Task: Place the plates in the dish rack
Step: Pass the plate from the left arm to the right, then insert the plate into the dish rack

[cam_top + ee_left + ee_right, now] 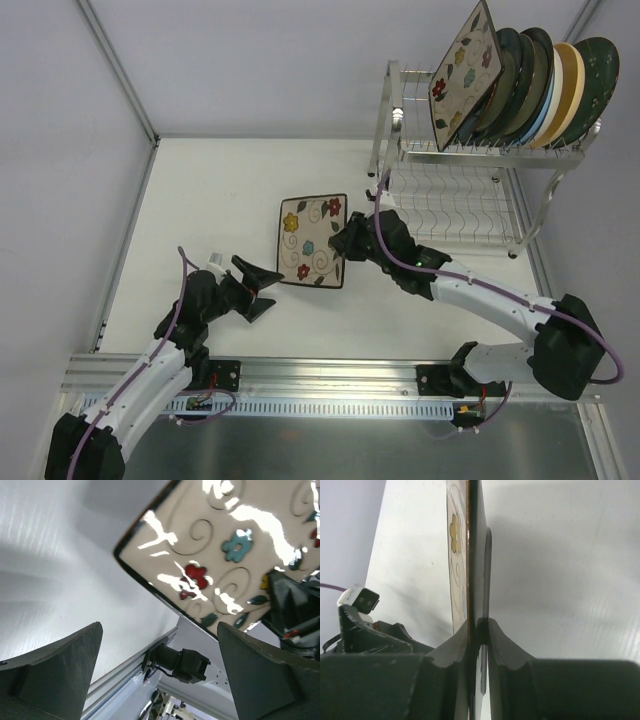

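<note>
A square cream floral plate [312, 240] hangs above the table middle, seen edge-on in the right wrist view [468, 555] and from its face in the left wrist view [225, 545]. My right gripper [345, 243] is shut on the plate's right rim, its fingers [500, 640] pinching the edge. My left gripper [262, 287] stands wide open just left of the plate's lower left corner, holding nothing; its fingers [55, 665] frame empty air. The silver dish rack [470, 200] at the back right holds several plates [530, 85] upright in its upper shelf, another square floral one in front.
The rack's lower wire tier [455, 215] is bare. A white wall edge runs along the table's left side [125, 250]. An aluminium rail [330, 375] carries both arm bases at the near edge.
</note>
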Controlling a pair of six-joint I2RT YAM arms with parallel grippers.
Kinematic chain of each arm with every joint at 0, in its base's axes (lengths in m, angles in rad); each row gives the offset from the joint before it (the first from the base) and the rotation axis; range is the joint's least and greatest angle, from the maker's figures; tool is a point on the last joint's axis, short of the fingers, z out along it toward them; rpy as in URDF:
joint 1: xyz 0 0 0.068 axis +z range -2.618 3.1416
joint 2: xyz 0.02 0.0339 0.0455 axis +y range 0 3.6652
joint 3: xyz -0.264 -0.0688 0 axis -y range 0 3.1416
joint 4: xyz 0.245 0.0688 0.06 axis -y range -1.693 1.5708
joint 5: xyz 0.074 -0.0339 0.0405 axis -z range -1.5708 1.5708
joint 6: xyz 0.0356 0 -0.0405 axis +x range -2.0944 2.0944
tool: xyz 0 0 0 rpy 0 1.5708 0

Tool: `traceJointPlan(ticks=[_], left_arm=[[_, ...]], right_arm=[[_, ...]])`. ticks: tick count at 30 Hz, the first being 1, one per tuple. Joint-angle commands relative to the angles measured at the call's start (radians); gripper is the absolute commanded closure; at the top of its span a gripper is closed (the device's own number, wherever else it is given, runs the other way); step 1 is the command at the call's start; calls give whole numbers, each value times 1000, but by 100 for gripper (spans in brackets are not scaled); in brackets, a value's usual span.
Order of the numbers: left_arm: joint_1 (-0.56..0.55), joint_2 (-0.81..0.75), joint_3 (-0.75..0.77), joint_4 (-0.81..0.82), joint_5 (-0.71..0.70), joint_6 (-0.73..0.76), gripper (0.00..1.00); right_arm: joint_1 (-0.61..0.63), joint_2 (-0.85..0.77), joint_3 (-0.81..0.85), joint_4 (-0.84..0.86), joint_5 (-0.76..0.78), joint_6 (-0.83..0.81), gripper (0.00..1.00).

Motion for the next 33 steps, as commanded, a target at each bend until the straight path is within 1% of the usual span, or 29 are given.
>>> traceJointPlan(ticks=[1, 10, 13, 14, 16, 17, 19, 21, 24, 25, 26, 30, 33], left_arm=[[-5, 13, 63, 30, -31, 73, 1], [-3, 86, 140, 30, -80, 213, 1], [-3, 123, 171, 28, -97, 285, 1], [-3, 147, 189, 28, -101, 332, 1], [-2, 170, 211, 16, -109, 378, 1], [-2, 202, 234, 14, -107, 433, 1], [-2, 232, 260, -4, -107, 489, 1], [-2, 273, 304, -26, -112, 578, 1], [0, 327, 382, -108, -143, 719, 1], [0, 336, 396, -108, -143, 745, 1], [1, 342, 409, -145, -159, 769, 1], [15, 361, 461, -216, -193, 878, 1], [29, 359, 485, -259, -219, 947, 1]], right_arm=[[-6, -142, 180, 140, -33, -167, 99], [-16, -213, 427, -14, -44, -443, 99], [-20, -219, 507, -40, -34, -503, 99], [-22, -217, 528, -56, -28, -551, 99], [-23, -217, 593, -67, -24, -596, 99], [-25, -217, 616, -70, -19, -644, 99], [-28, -214, 677, -70, -2, -687, 99], [-31, -205, 721, -69, 13, -751, 99], [-34, -185, 832, -57, 35, -828, 99], [-36, -179, 832, -52, 35, -843, 99], [-39, -171, 873, -48, 42, -875, 99], [-51, -141, 953, -25, 53, -935, 99], [-68, -116, 1007, -5, 59, -958, 99]])
